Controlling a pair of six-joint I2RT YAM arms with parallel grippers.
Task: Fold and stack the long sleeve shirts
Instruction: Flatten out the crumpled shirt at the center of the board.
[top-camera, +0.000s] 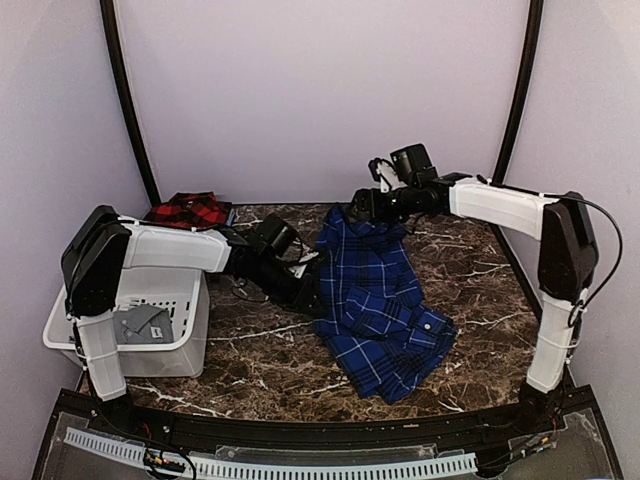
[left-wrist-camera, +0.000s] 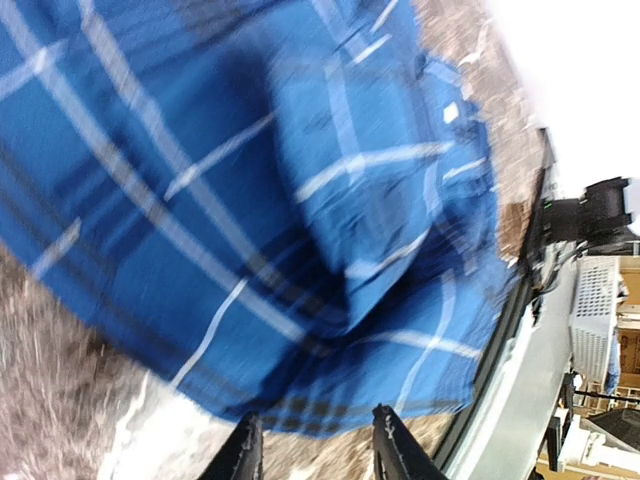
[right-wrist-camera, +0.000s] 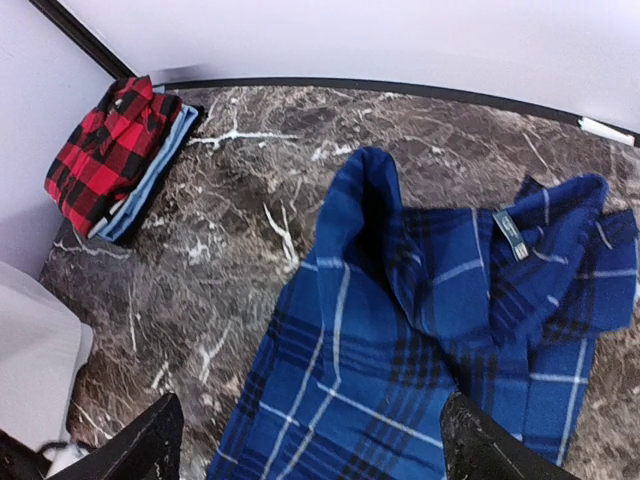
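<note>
From the overhead camera I see the dark blue plaid shirt lying crumpled and unfolded on the middle of the marble bench, collar end toward the back wall and a cuff with a white button at its right edge. The red-and-black shirt sits folded at the back left corner, well apart from the blue one. My right wrist camera adds what the overhead view does not: the red shirt rests on top of a folded light blue garment, and a small label shows inside the blue shirt's collar. In that same view my right hand is released, its fingers spread wide above the blue cloth with nothing between them. The left hand is at the shirt's left edge. Its own camera is blurred, but the two dark fingers stand partly apart, with the hem just off their tips and bench showing between them, and I see no cloth pinched there. The overhead view shows the white bin at the near left, beside the left arm, with a grey item inside.
</note>
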